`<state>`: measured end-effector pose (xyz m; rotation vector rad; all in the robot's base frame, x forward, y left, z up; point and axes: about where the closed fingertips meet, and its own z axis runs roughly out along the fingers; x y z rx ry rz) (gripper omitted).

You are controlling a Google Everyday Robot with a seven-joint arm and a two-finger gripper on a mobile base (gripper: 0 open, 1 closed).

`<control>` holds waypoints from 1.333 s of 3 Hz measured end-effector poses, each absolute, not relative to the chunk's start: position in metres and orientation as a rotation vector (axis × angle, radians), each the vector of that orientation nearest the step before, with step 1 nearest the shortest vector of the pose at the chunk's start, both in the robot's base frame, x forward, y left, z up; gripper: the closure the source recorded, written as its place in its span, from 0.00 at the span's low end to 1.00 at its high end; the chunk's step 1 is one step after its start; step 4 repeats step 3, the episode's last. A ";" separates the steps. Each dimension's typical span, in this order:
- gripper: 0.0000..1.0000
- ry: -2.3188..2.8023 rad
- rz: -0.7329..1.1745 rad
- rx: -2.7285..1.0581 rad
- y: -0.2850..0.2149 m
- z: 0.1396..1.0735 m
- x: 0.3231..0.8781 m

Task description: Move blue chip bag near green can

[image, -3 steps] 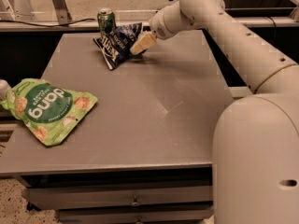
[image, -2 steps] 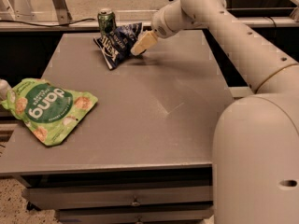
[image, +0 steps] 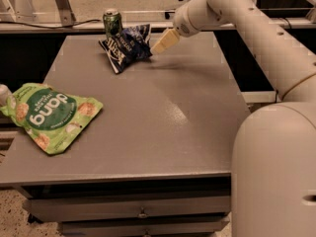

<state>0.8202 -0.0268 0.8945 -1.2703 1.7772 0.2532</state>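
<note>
I judge that the task is at its last step: the blue chip bag (image: 126, 46) lies crumpled close to the far edge of the table (image: 173, 107), toward the far left corner. The green can (image: 112, 21) stands upright just behind it at that same edge. The two are so near that I cannot tell if they touch. My gripper (image: 160, 44) is at the right side of the bag, low above the table, and its tip meets the bag's right border. How far the gripper is open I cannot tell from here, but it does not have hold of the bag and at most rests against it. The next move, I think, calls for a careful pull away to the right and upward, so that the light bag is not dragged back and the can is not pushed over the edge. The green dang bag (image: 49, 115) lies well apart at the left edge.
</note>
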 end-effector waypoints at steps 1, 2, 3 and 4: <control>0.00 1.763 0.265 -1.276 -0.071 0.916 0.795; 0.00 1.730 0.287 -1.286 -0.152 0.965 0.726; 0.00 1.735 0.289 -1.284 -0.155 0.964 0.724; 0.00 1.735 0.289 -1.284 -0.155 0.964 0.724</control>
